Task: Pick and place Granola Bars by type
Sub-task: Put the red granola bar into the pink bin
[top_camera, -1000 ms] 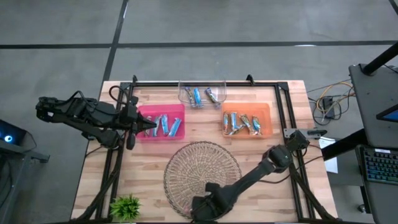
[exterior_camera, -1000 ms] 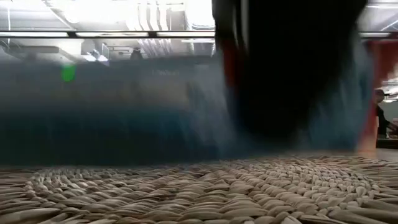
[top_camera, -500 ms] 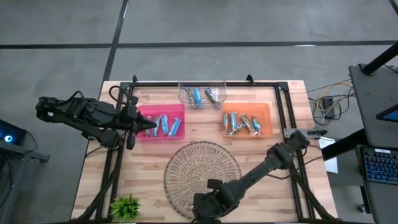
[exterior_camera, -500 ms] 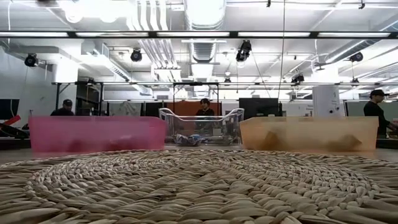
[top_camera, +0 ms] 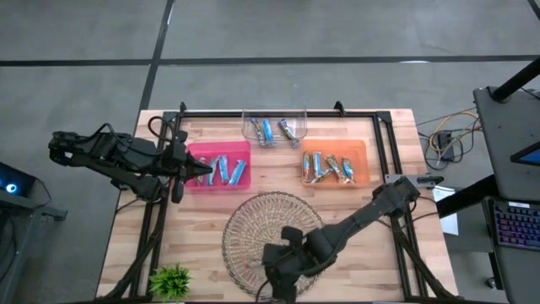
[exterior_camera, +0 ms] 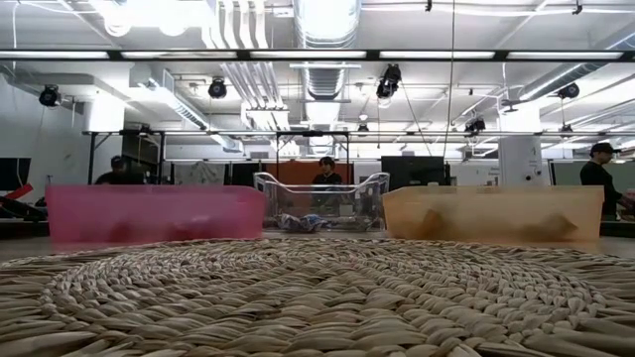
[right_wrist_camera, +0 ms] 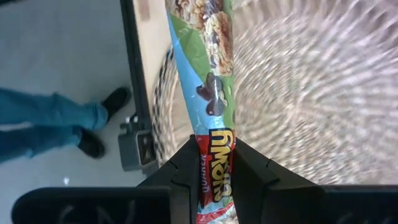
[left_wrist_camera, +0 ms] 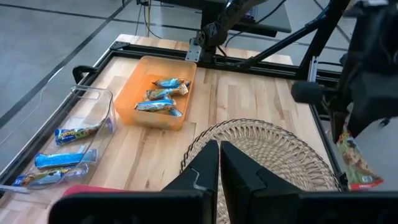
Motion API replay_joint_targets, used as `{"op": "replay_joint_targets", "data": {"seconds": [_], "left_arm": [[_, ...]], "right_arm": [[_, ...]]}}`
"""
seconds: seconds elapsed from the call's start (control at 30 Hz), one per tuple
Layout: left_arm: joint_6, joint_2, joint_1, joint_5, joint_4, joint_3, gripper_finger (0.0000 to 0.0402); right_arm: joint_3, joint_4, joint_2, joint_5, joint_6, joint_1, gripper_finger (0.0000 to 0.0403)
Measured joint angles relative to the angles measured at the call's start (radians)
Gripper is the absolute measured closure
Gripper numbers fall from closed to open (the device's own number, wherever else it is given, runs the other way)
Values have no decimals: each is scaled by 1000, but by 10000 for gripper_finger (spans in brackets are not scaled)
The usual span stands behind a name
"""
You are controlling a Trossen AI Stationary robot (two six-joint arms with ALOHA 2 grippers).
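Note:
My right gripper (right_wrist_camera: 211,158) hangs over the near edge of the round woven mat (top_camera: 274,228), shut on a granola bar (right_wrist_camera: 202,74) in a blue and green wrapper. The left wrist view shows this bar (left_wrist_camera: 354,163) below my right gripper. More granola bars lie in the pink tray (top_camera: 194,160), the clear tray (top_camera: 250,127) and the orange tray (top_camera: 363,152) along the far side. My left gripper (left_wrist_camera: 219,168) waits shut above the pink tray's left end (top_camera: 196,173). My right gripper pinches the bar's red-labelled end (right_wrist_camera: 214,163) between its two fingers, coming from above and slanting down. The bar runs on in line with the fingers, hangs below them and is lifted clear of the mat.
A small green plant (top_camera: 171,279) stands at the near left corner. A black frame (top_camera: 278,112) borders the working area. In the low view the three trays (exterior_camera: 317,203) stand beyond the mat, with people in the room behind.
My right gripper has risen from the mat's near edge with the bar, leaving the low view, which it had filled a second ago. The bar has come up clear of the mat.

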Motion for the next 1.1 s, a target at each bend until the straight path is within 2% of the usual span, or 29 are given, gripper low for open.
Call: {"op": "replay_joint_targets", "data": {"seconds": [0.33, 0.7, 1.1], "left_arm": [[2, 0, 0, 0, 0, 0, 401], [1, -49, 0, -132, -34, -1, 401], [12, -55, 0, -177, -47, -1, 401]], "right_arm": [[0, -3, -108, 109, -17, -82, 344], [0, -3, -126, 107, -119, -247, 344], [0, 16, -123, 104, -178, -421, 344]]}}
